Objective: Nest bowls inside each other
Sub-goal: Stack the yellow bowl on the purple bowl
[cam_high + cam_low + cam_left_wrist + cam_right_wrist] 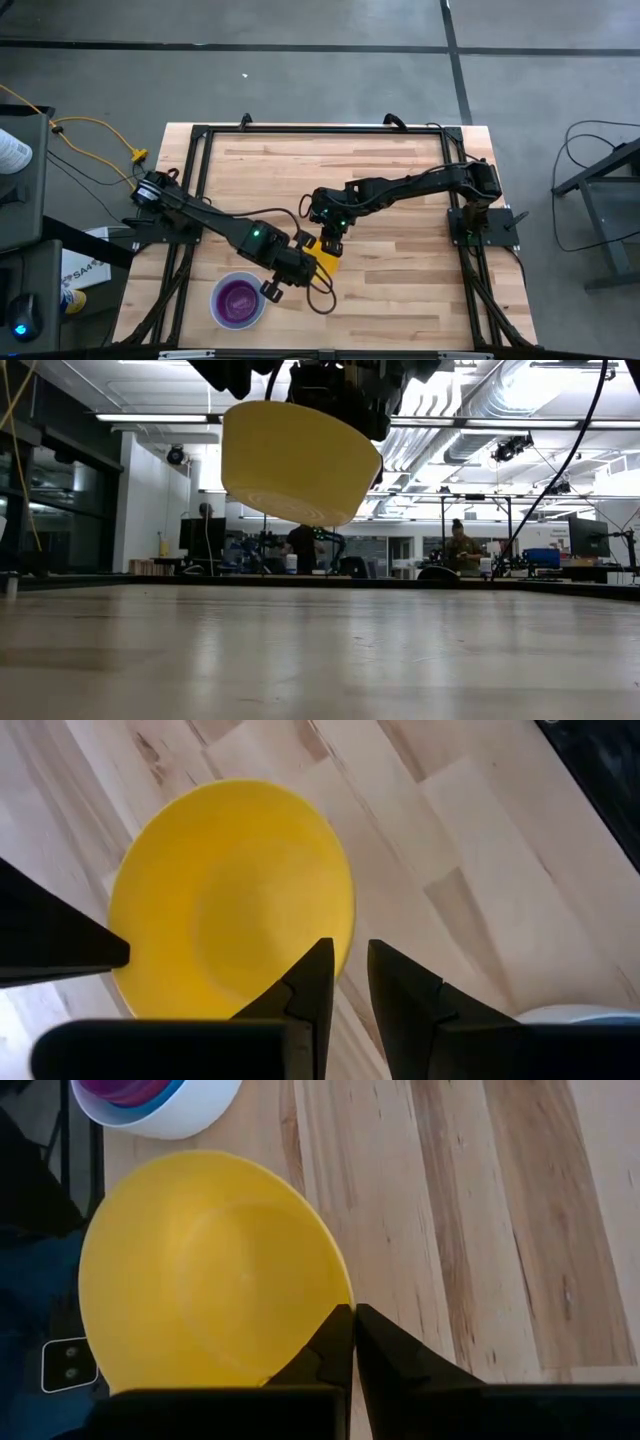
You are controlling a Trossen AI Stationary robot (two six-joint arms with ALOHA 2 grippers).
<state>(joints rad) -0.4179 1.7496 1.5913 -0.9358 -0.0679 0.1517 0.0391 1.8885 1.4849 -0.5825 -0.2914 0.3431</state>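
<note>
Two grippers meet at one yellow bowl (327, 262), and the bowl hangs in the air above the wooden tabletop (400, 290), not far from its near edge and a bit left of the middle. The low view shows the yellow bowl up high and tipped a little, with bare table under it. The right gripper (352, 1342) has its two dark fingers squeezed together on the bowl's thin rim, one inside and one outside. The left gripper (345, 985) is at the same rim, and its fingers stand a little apart with the rim going between them (they do not grip it yet). My guess is that the bowl is being passed from one arm to the other, since the left arm is the one closer to the stack. The stack sits near the front left corner of the tabletop, just beside the left gripper. It is a white bowl (238, 300) with a blue bowl (165, 1098) inside it and a purple-magenta bowl (238, 297) inside that. A bit of red may show in there too, but it is too small to be sure. The yellow bowl itself is empty, and it is not in the stack yet.
</note>
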